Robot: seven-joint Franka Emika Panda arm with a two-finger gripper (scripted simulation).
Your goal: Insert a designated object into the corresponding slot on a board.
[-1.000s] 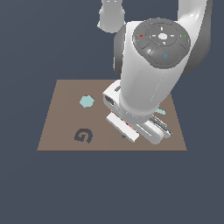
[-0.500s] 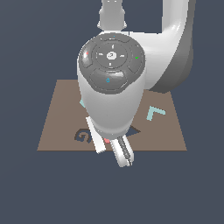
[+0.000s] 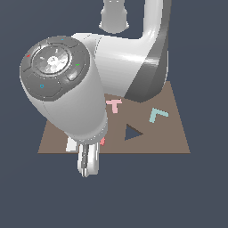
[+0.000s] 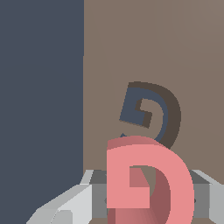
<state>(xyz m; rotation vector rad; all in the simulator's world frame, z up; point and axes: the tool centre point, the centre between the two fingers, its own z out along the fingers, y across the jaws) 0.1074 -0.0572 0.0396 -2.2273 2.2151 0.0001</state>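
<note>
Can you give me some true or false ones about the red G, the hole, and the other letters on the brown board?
1. The gripper holds the red G. True.
2. The red G already sits down inside the G-shaped slot. False: in the wrist view it is in the gripper, the slot showing empty beyond it.
3. A pink T lies on the board. True.
4. The triangular recess has a piece in it. False: it looks dark and empty.
5. The pale blue L is stacked on the T. False: they lie apart.
</note>
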